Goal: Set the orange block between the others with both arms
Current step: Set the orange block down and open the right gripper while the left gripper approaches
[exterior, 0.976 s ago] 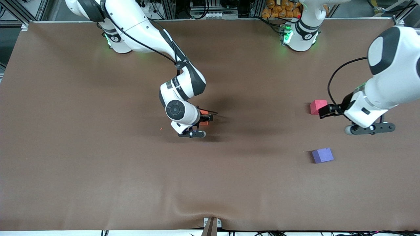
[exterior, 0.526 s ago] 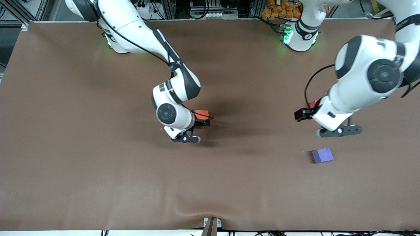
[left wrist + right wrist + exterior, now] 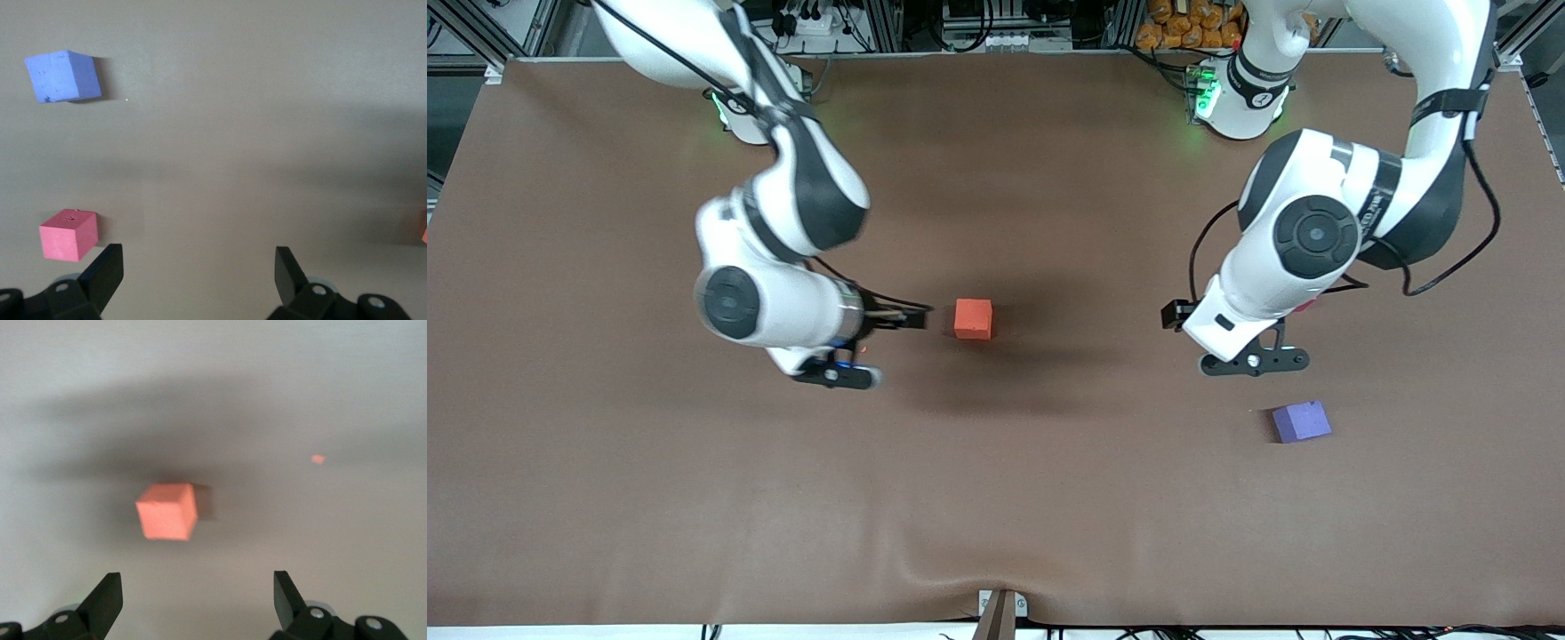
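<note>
The orange block [image 3: 973, 318] sits alone on the brown table, and it also shows in the right wrist view [image 3: 167, 511]. My right gripper [image 3: 837, 373] hangs open and empty over the table beside it, toward the right arm's end; its open fingers [image 3: 105, 600] frame bare table. The purple-blue cube [image 3: 1301, 420] lies toward the left arm's end. The red-pink cube [image 3: 69, 235] is almost hidden under the left arm in the front view. My left gripper [image 3: 1254, 362] hovers open and empty close to that cube, with its fingers [image 3: 107, 270] wide apart, and the purple-blue cube [image 3: 63, 75] lies ahead.
A tiny orange crumb [image 3: 318, 459] lies on the table near the orange block. The brown mat [image 3: 996, 498] stretches bare toward the front camera. Both arm bases stand along the table edge farthest from the front camera.
The right gripper has drawn back from the orange block toward its own end, leaving the block uncovered. The left arm has swung toward the table's middle and now covers the red-pink cube.
</note>
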### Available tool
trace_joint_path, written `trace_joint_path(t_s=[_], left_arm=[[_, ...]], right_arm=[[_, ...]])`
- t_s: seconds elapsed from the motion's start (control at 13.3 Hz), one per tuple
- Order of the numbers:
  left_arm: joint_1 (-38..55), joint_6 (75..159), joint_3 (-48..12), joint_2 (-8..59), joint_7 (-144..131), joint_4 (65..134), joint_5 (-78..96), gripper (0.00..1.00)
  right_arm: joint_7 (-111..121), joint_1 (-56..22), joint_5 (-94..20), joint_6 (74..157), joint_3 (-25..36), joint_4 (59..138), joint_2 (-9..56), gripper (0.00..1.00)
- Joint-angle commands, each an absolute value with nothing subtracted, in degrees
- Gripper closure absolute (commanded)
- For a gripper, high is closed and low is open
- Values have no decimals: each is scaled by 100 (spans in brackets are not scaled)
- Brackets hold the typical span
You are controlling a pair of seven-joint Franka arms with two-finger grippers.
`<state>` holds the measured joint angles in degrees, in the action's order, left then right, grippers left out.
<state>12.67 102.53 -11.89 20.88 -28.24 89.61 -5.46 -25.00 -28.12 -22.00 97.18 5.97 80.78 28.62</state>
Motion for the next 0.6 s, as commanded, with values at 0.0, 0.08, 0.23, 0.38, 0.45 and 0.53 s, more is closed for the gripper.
trace_joint_path(t_s=[0.0,0.08,0.23,0.38,0.45,0.53], left_arm=[[1274,10248,-1187,2162,-2962,8807,-686,0],[1292,10309,-1187,2180,-3005,8815,-677,0],[1554,10397,-1187,2302,-3277,8746,-668,0],[1941,10450,-1178,2644,-3794,8474,-685,0],[2099,10485,-1178,2837,-4032,8325,-686,0],[2275,10529,-1178,2978,-4217,8236,-686,0]], right_arm=[[-2461,-2139,-1567,9309,20,8262,2331,0],[-2461,-1814,-1234,9229,-296,8262,2164,0],[-2461,-1146,-749,9010,-894,8288,1865,0],[-2287,-556,-694,8790,-1212,8279,1662,0],[-1937,-319,-694,8711,-1256,8271,1592,0],[-1551,-125,-686,8658,-1248,8271,1530,0]])
